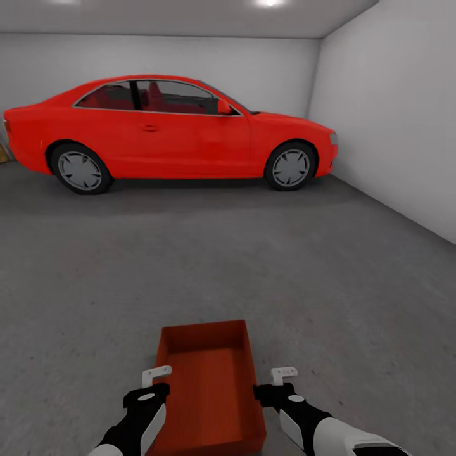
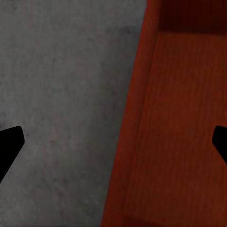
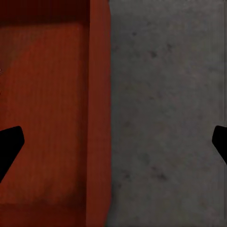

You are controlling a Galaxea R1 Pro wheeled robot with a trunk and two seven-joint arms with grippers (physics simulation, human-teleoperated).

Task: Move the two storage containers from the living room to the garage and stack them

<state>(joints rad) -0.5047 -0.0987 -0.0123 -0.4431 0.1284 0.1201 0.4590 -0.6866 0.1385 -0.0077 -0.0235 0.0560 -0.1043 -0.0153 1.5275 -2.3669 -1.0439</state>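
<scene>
One storage container [image 1: 211,392] sits on the floor [image 1: 253,266] of the garage, on the near side of the red car [image 1: 171,130] and well apart from it, open side up and nothing inside. I count one container here; a second one is not among what I can report from this position.

My left gripper [image 1: 156,375] stands over the container's left wall and my right gripper [image 1: 284,373] over its right wall. Both sets of jaws are spread. In the left wrist view the two dark fingertips [image 2: 10,144] sit far apart, with the container's wall [image 2: 137,123] running between them and bare concrete on one side. The right wrist view shows the same arrangement mirrored: the wall [image 3: 99,113] runs between wide fingertips [image 3: 9,144], with ribbed interior on one side and concrete on the other. Neither gripper pinches anything.

Judgement: the container rests flat and square on the concrete, which suits it as the base of the stack. With my jaws straddling the two long walls symmetrically but not closed, the posture fits a two-handed hold either just let go or about to be taken; I cannot tell which.

Count: one container, one car with two wheels visible on its near side, two grippers, two ceiling spotlights [image 1: 269,3].
</scene>
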